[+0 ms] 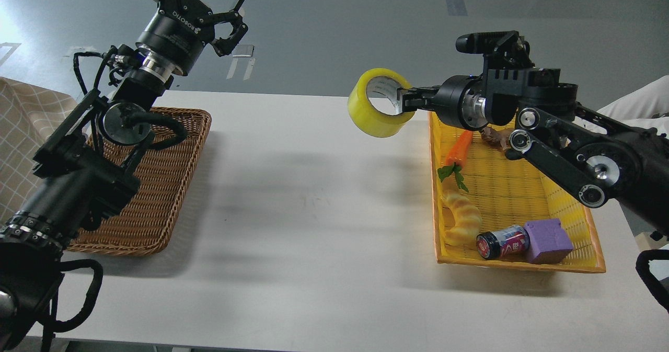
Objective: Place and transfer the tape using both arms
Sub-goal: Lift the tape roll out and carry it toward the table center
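Right claw [405, 100] has the tape [377, 102], held in the air off the tabletop [313, 200].

Right claw fingers are clamped on the roll's wall at its right side, roll on edge with the core opening facing the camera, hanging just left of the yellow basket [569, 213] rim. Left claw [209, 14] is raised above the far end of the wicker tray [157, 195], fingers spread wide, holding nothing, well apart from the tape. In the yellow basket: carrot [459, 150], croissant toy [462, 218], can [503, 241], purple block [548, 240].
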Controlling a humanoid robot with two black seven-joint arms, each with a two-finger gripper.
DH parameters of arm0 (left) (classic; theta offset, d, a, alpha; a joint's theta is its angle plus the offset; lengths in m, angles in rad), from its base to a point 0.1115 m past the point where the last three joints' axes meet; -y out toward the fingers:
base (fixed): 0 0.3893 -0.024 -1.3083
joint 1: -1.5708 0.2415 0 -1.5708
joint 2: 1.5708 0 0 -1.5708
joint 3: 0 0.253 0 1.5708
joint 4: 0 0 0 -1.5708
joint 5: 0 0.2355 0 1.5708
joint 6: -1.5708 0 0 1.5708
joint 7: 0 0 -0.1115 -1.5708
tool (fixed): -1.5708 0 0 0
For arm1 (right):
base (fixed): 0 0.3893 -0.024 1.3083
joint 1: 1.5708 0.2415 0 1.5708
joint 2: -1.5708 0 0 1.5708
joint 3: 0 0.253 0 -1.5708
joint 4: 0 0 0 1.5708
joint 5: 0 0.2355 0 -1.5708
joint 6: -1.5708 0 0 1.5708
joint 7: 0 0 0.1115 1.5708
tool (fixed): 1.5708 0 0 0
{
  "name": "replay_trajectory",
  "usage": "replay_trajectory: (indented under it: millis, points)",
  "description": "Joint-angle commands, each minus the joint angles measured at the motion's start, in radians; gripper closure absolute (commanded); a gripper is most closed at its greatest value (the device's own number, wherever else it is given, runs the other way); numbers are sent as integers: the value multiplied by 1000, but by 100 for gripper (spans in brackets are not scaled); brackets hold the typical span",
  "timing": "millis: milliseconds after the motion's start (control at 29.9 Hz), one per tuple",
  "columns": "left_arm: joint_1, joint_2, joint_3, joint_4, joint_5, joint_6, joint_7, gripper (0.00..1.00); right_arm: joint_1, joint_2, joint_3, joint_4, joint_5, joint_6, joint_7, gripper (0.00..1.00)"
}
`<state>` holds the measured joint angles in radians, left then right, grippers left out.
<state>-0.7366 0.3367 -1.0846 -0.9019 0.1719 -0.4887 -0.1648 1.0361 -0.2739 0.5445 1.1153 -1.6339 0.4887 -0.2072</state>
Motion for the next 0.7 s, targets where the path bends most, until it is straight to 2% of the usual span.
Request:
replay_trajectory:
  millis: [0, 435, 669]
  points:
    - [2, -4, 2, 0, 1, 0, 1, 2, 10, 62, -35, -52, 0, 0, 0, 100]
    - [2, -7, 5, 0, 1, 0, 1, 2, 27, 261, -153, -183, -3, 0, 0, 100]
    - [2, -4, 3, 0, 1, 0, 1, 2, 32, 274, -187, -239, -6, 0, 0, 100]
